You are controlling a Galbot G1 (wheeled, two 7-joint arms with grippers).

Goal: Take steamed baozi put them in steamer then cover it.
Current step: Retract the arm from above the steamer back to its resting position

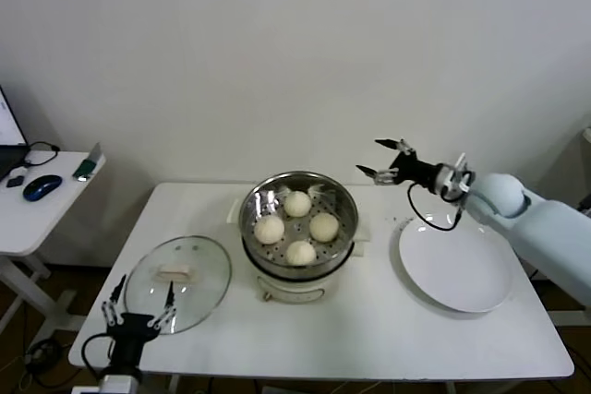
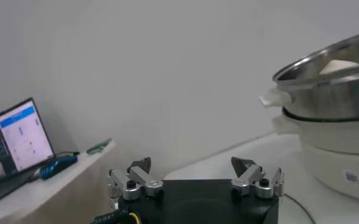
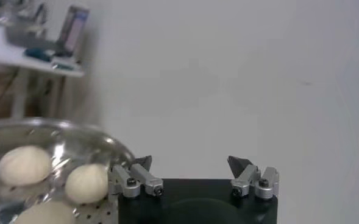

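Several cream-white baozi lie in the shiny steel steamer on its white pot base at the table's middle; the baozi show in the right wrist view too. The steamer also shows in the left wrist view. The glass lid with a pale handle lies flat on the table at front left. My right gripper is open and empty, held in the air just right of the steamer's rim. My left gripper is open and empty, held in the air at the front left edge beside the lid.
A flat white plate lies bare on the table's right side under my right arm. A small side table with a mouse and a screen stands at the far left. A white wall rises behind the table.
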